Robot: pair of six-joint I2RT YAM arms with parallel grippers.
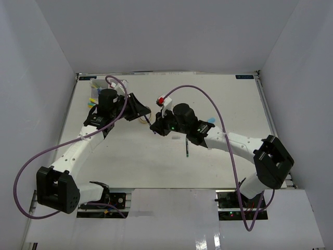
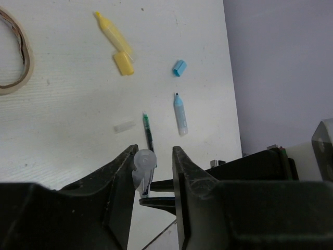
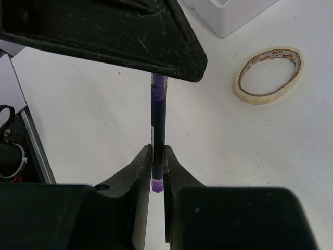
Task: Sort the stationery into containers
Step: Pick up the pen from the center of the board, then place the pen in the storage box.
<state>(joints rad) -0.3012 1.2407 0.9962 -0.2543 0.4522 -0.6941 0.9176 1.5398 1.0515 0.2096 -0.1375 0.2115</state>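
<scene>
Top external view: both arms are extended over the table (image 1: pixel 171 172), and their grippers meet near its middle, close to the organizer tray (image 1: pixel 92 83) at the far left. The tray is largely hidden by the left arm. Yellow and green colour shows at it, but what it holds cannot be determined.

Right wrist view: the right gripper (image 3: pixel 157 151) is clenched on a purple pen (image 3: pixel 158 114) near one end. The pen is held clear of the table and runs from those fingers toward the left gripper (image 2: pixel 154 153).

Left wrist view: the left jaws are set on either side of the pen's clear cap (image 2: pixel 144 159). The cap lies against one finger, and a gap is visible at the other. The jaws are therefore judged to be apart, with no grasp made yet.

Items seen loose on the table:
- yellow highlighter (image 2: pixel 113 35), with its yellow cap (image 2: pixel 124 62) just beside it
- light blue marker (image 2: pixel 180 114), with a blue cap (image 2: pixel 179 67) near it
- green pen (image 2: pixel 148 133)
- small transparent cap (image 2: pixel 124 127)
- tape ring (image 2: pixel 15 57)

Progress is judged to be at an early or middle stage. One pen is in hand between the two arms, either for a transfer or for work on its cap. At least seven pieces are left to be sorted. Several markers lie uncapped, so capping may be required before they are placed.
</scene>
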